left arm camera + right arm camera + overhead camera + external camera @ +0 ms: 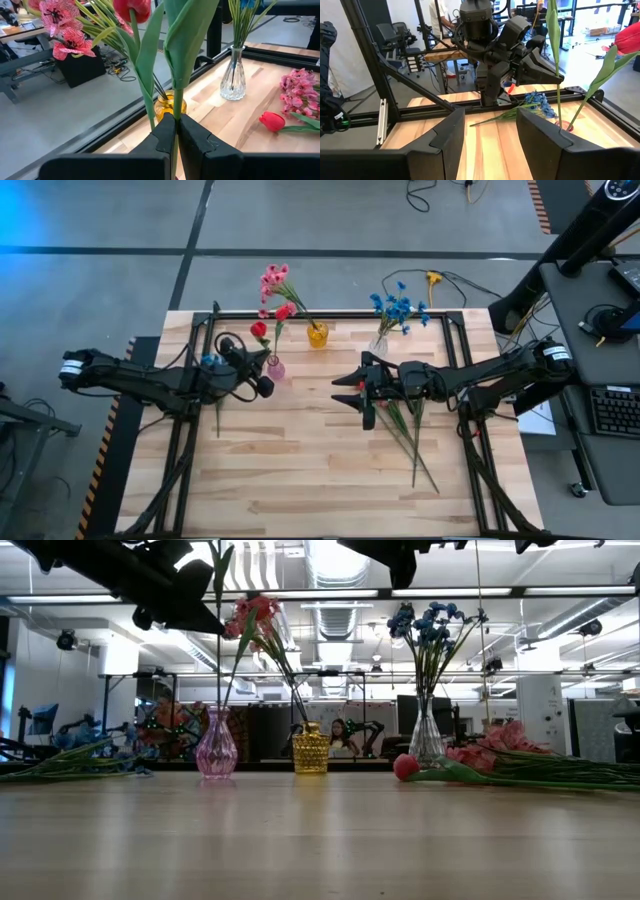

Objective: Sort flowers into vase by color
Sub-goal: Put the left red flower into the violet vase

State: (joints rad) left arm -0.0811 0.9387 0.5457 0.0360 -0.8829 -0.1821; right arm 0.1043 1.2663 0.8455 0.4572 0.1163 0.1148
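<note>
Holding a red tulip stem (176, 95) clenched in the left gripper's (177, 131) fingers above the pink vase (275, 367) near the surface's far edge, its lower end already in the vase; right gripper (352, 392) hovering mid-surface, fingers parted, empty.

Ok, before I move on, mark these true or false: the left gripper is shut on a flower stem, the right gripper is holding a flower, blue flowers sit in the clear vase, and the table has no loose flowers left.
1. The left gripper is shut on a green stem. True.
2. The right gripper holds a flower. False: its jaws stand open with nothing between them.
3. The blue flowers stand in the clear vase. True.
4. No loose flowers remain on the table. False: a red tulip and pink flowers lie on it, near the clear vase.
</note>
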